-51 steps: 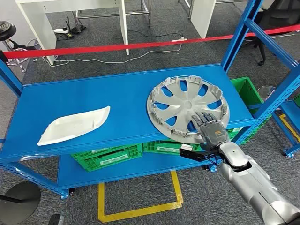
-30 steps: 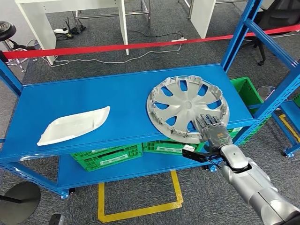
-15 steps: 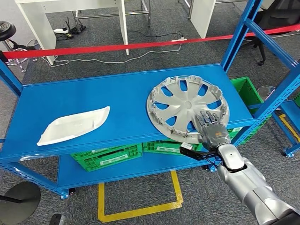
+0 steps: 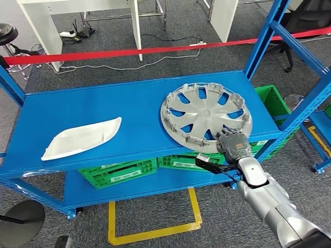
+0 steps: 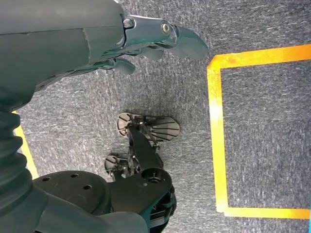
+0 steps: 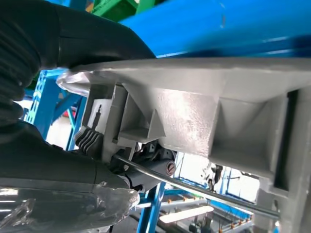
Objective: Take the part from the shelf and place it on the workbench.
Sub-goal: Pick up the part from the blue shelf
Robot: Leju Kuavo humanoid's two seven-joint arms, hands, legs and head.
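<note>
right hand (image 4: 233,145) clamped on near rim of hubcap (image 4: 206,117), fingers over top, thumb under; cap's far side resting on blue shelf (image 4: 98,106). left hand (image 5: 161,39) hangs empty, fingers loosely spread. tip imo: lift flat, grip's way off-centre, gonna droop

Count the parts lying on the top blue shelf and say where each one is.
2. A silver wheel cover on the shelf's right side, gripped at its near rim by the right hand, and a white panel on the left side.
</note>
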